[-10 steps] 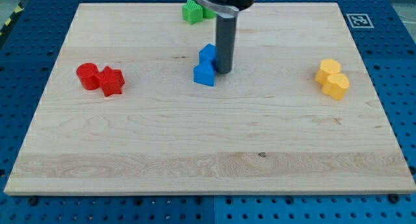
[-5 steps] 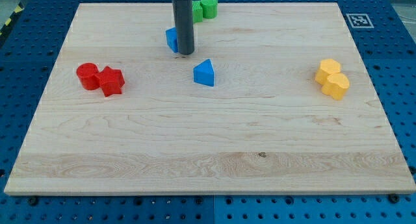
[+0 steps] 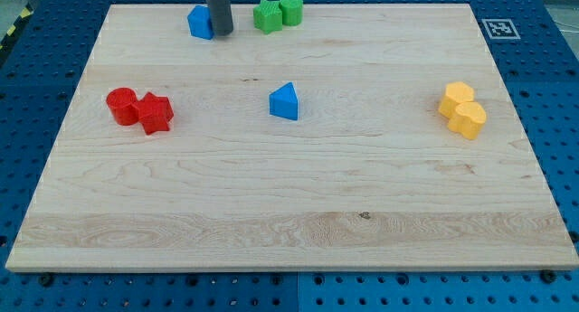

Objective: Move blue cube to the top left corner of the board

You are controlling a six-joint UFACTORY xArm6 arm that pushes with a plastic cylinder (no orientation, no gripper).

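Upright, my tip (image 3: 221,33) against blue cube (image 3: 200,23)

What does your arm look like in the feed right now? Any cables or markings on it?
Only the lower part shows: a straight, dark grey cylindrical rod, plain and smooth, running out of the view's top. My tip is its blunt lower end. No cables, markings or labels are visible on it, and the rest of the arm is out of frame.

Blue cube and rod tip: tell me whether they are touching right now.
Touching, as far as the camera view shows: my tip sits flush against the right side of the blue cube, near the board's top edge, with no wood visible between them.
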